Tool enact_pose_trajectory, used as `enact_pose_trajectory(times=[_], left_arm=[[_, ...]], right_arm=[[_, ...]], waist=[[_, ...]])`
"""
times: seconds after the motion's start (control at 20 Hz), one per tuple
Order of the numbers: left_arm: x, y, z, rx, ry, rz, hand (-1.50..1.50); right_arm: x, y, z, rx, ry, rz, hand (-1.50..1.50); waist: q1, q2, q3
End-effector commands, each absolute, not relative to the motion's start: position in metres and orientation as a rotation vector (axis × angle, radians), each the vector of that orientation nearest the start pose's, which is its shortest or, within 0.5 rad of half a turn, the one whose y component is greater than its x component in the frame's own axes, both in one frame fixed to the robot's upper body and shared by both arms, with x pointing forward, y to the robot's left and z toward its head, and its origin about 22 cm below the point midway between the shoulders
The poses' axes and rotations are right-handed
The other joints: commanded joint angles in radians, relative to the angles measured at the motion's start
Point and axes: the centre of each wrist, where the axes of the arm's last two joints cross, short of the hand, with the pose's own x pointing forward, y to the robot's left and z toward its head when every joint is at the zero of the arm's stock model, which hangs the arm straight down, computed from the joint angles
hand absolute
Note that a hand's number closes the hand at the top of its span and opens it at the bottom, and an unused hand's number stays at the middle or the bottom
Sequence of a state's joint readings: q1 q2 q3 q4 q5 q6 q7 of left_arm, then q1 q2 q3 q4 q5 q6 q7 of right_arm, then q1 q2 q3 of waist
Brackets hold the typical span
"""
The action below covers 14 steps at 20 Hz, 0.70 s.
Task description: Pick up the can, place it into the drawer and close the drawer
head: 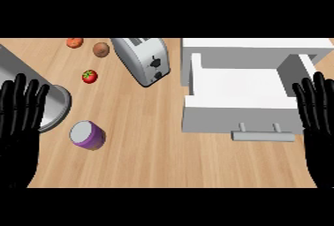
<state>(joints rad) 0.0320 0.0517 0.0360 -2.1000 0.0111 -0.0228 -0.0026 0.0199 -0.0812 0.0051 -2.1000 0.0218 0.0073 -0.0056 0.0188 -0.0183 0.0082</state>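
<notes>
Head view: purple can stands on bench, well left of open white drawer. Both robot hands rest open, left, right. Advise left takes can from the side, kept upright.

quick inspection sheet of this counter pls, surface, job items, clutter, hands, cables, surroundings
surface: wooden counter, no spills seen
job's things: purple can upright at left; white drawer pulled open, nothing inside, handle toward robot
clutter: toaster, tomato, potato, an orange vegetable, grey cylinder on a round base partly behind left hand
hands: left hand and right hand open, resting at edges, holding nothing
cables: nothing seen
surroundings: nothing seen
</notes>
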Motion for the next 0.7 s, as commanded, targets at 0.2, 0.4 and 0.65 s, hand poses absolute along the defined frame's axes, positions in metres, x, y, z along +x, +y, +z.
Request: enact_pose_trajectory(times=[0.2,0.4,0.65], left_arm=[[0.218,0.236,0.124,-0.679,-2.044,-0.523,-1.5],[0.219,0.287,0.104,-0.631,-1.705,-0.772,-1.5],[0.238,0.377,0.125,-0.71,-1.655,-0.829,-1.5]], right_arm=[[0.21,-0.23,0.122,0.02,-2.088,0.135,-1.5],[0.203,-0.25,0.092,-0.163,-1.827,-0.048,-1.5],[0.193,-0.269,0.098,-0.194,-1.794,-0.068,-1.5]], waist=[[-0.055,0.022,-0.015],[-0.059,0.036,-0.014],[-0.055,0.027,-0.011]])
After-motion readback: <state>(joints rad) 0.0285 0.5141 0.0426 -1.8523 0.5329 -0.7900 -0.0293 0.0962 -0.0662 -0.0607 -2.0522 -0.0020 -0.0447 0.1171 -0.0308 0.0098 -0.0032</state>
